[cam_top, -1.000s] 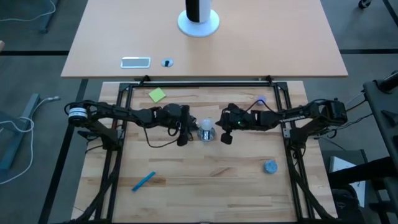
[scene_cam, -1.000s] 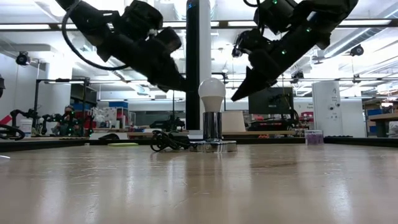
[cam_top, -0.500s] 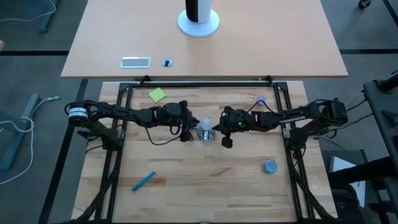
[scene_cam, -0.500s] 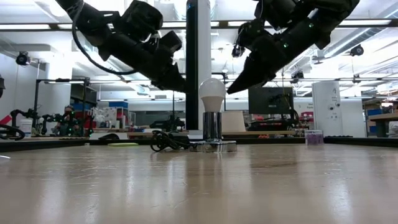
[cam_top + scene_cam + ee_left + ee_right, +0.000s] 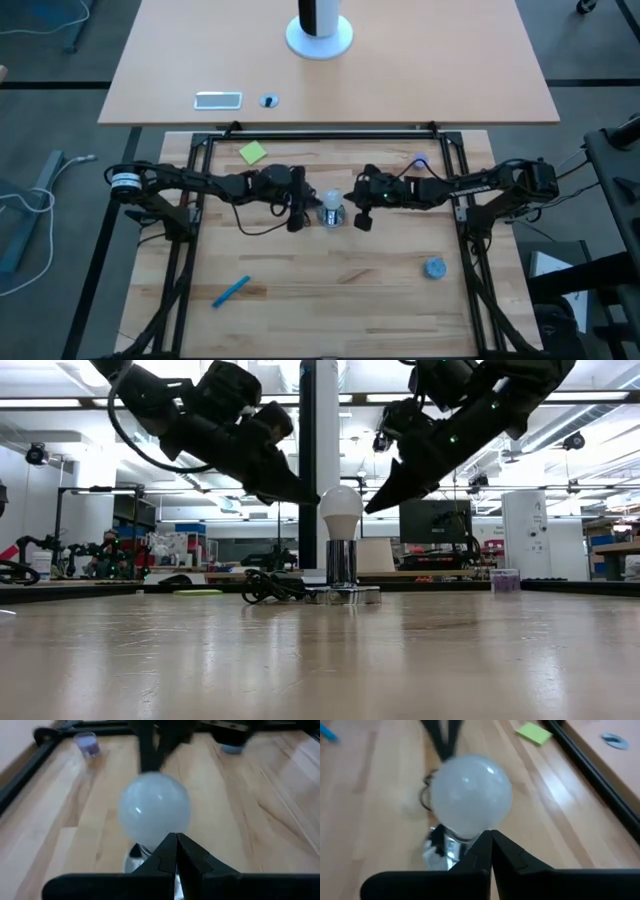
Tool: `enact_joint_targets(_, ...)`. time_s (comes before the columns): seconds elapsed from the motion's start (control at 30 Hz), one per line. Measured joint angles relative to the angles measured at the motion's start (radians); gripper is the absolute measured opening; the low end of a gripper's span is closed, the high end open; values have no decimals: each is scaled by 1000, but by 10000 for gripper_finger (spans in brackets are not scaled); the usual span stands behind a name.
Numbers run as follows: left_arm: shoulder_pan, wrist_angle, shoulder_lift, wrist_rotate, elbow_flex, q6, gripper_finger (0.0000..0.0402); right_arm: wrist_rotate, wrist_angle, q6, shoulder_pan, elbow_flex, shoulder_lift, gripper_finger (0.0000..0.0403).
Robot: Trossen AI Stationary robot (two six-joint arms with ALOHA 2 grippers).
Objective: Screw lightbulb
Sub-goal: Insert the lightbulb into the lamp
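The lightbulb, white and pear-shaped, stands upright with its screw base in the round shiny metal socket at the middle of the table. My left gripper is shut and slants down at the bulb's left side. My right gripper is also shut and slants down at the bulb's right side. In each wrist view the shut fingertips point at the lower part of the bulb's globe. My left gripper has its shut fingertips right at the left side of the bulb's globe, slanting down from the table's left; I cannot tell whether they touch it. My right gripper has its shut fingertips right at the globe's right side, slanting down from the table's right; I cannot tell whether they touch it.
The socket's black cord lies to its left. A blue-grey round cap sits at the near right, a blue stick at the near left, a green note at the far left. Black frame rails border the table.
Both shut grippers have tipped slightly, bringing their fingertips closer to the bulb's globe from either side. The bulb has stayed upright in the socket.
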Motion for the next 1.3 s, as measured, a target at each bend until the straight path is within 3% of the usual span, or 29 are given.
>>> enact_joint_targets(0.23, 0, -4, 0, -123, 0, -1, 0, -104, 11, -16, 9, 0, 0, 0)
enact_joint_targets(0.37, -2, -42, 0, -171, 0, -11, 0, -104, -2, -6, 15, 0, 1, 0)
enact_joint_targets(0.5, -1, -99, -10, -158, 0, -17, 0, -42, -60, 11, 12, 0, 1, 0)
enact_joint_targets(0.67, -3, -54, -2, -19, 0, -8, 0, 29, -46, -5, -1, 0, 1, 0)
enact_joint_targets(1.07, 2, 0, -1, -82, 0, -12, 0, -80, 4, -27, 18, 0, 1, 0)
enact_joint_targets(1.3, 4, -111, -2, -148, 0, -32, 0, -56, -48, -4, 22, 0, 1, 0)
